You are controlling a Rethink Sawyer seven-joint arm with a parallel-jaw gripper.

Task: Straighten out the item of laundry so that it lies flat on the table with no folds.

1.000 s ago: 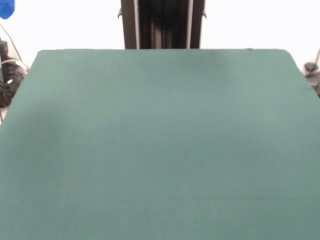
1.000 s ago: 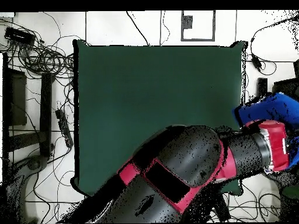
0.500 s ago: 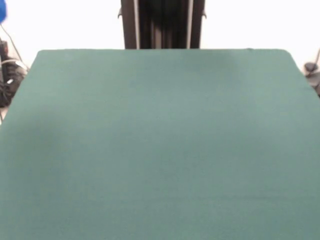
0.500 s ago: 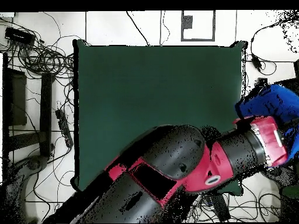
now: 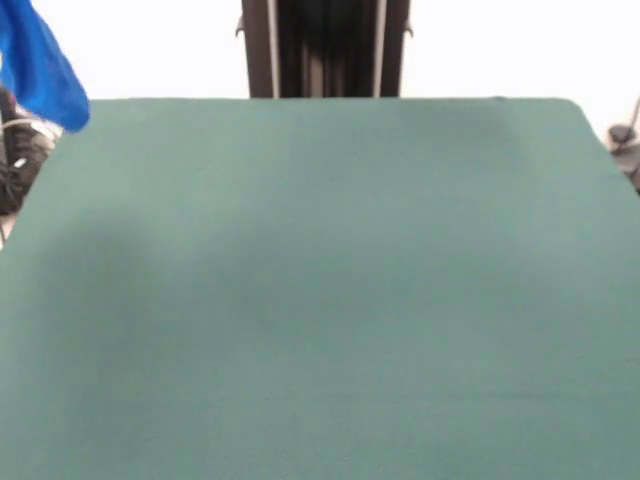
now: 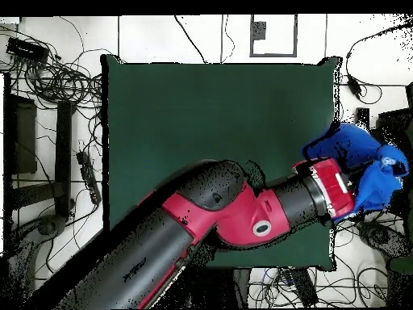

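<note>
The item of laundry (image 6: 359,157) is bright blue and bunched up. It hangs at the end of my arm, at the table's right edge in the overhead view. In the front view it (image 5: 40,65) dangles in the air at the top left, over the far left corner of the table (image 5: 320,300). My gripper (image 6: 348,184) is wrapped in the cloth just past the red wrist (image 6: 325,190) and holds the garment up. My arm lies across the lower right part of the green table (image 6: 210,113). No lettering or label shows.
The black pedestal (image 5: 325,48) stands at the table's far side. Tangled cables (image 6: 56,77) lie on the floor beside the table, and more cables (image 5: 15,150) show at the front view's left edge. A small dark object (image 5: 622,135) sits off the far right corner.
My arm has stretched out and swung the wrist and garment inward, nearer the table edge. In the front view the blue cloth has come in from the top left corner and hangs lower.
</note>
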